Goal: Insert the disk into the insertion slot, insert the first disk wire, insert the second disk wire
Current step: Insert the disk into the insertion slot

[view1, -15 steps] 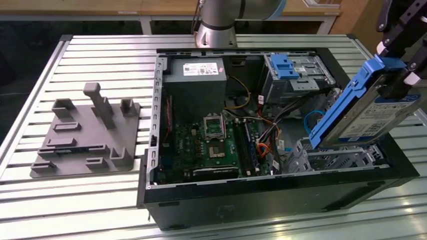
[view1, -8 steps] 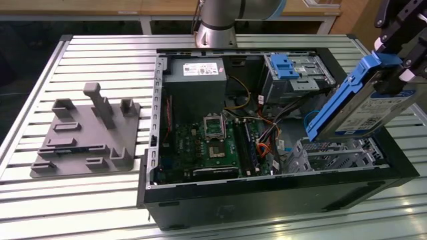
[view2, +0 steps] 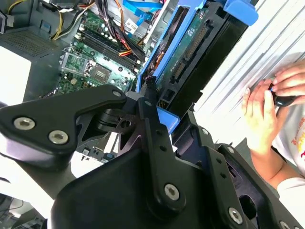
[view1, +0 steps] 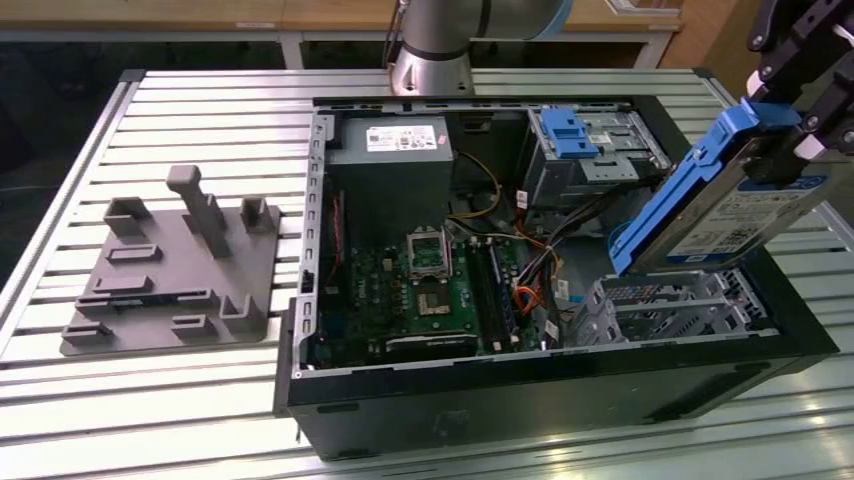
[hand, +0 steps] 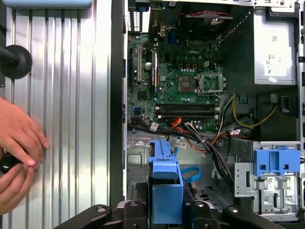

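Closest to the lens in the second wrist view is the black gripper (view2: 157, 112). Its fingers (view2: 151, 121) are clamped on the blue frame of the disk (view2: 190, 52), so the disk sits right between them and sticks out past the tips toward the open computer case (view1: 534, 400).

Step in hand looks like the first one, getting the disk into the insertion slot (view1: 674, 305). Neither wire job looks started, as far as I can tell.

In the exterior view the disk hangs tilted, high end up by the gripper, low end just above the silver cage at the exterior view's right side of the case. Can't tell if the low corner touches the cage rim or sits just clear of it.

My guess is that seating it calls for squaring the disk up with the cage mouth. The cage looks only slightly wider than the disk, so a crooked entry would probably jam.

Further out, a bundle of wires (view1: 534, 275) runs just beside the cage, between it and the motherboard (view1: 427, 290). The taller bay (view1: 587, 140) with the blue latch stands further back in the case.

The case sits on a ribbed metal worktop (view1: 200, 120), with a grey fixture plate (view1: 174, 270) well apart on the exterior view's left. In the first wrist view a person's hands (hand: 16, 143) are over the worktop beside the case.
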`<action>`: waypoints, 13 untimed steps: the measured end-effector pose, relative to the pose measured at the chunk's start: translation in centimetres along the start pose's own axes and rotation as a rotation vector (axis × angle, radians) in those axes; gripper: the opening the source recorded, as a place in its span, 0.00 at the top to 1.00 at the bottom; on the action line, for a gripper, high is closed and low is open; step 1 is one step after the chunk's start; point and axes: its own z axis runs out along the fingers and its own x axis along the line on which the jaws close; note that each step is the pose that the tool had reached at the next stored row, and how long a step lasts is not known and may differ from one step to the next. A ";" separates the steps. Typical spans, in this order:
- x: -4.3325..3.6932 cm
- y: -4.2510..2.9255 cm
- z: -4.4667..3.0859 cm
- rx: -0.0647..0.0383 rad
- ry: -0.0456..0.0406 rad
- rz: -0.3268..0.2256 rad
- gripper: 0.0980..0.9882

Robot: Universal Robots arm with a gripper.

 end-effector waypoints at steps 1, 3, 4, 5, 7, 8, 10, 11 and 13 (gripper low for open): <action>0.00 0.00 0.00 0.002 0.0000 0.000 0.70; 0.01 0.01 0.00 0.015 -0.0003 -0.001 0.70; 0.00 0.01 0.00 0.022 -0.0003 -0.002 0.70; 0.00 0.01 0.00 0.028 -0.0004 -0.002 0.70; 0.00 0.00 0.00 0.035 -0.0006 -0.002 0.70; 0.00 0.00 0.00 0.036 -0.0005 -0.003 0.70; 0.00 0.00 0.00 0.037 -0.0005 -0.003 0.70; 0.00 0.00 0.03 0.037 -0.0006 -0.003 0.70; -0.03 0.00 0.05 0.037 -0.0007 -0.002 0.70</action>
